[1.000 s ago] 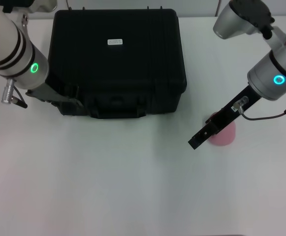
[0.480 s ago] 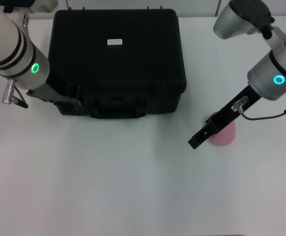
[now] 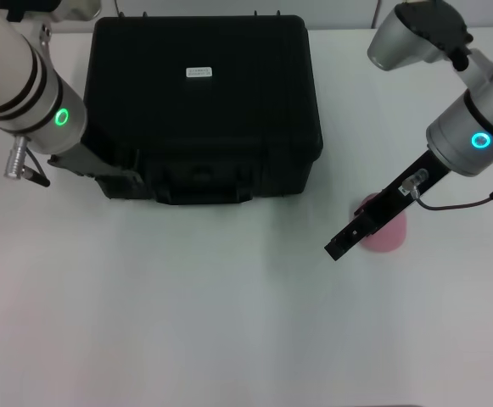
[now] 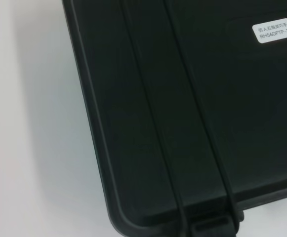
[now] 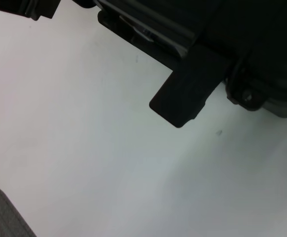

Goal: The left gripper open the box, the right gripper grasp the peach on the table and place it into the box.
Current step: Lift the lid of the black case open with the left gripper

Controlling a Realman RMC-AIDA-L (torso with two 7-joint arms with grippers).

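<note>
The black box lies shut at the back middle of the white table, a white label on its lid. In the left wrist view the lid and the same label fill the picture. My left gripper rests against the box's front left corner. The pale pink peach sits on the table to the right of the box, partly covered by my right gripper, which reaches over its left side. One black finger shows in the right wrist view, with the box's front beyond it.
White tabletop stretches bare between the box and the near edge. A cable loops under the right arm. The rounded corner of a grey thing shows in the right wrist view.
</note>
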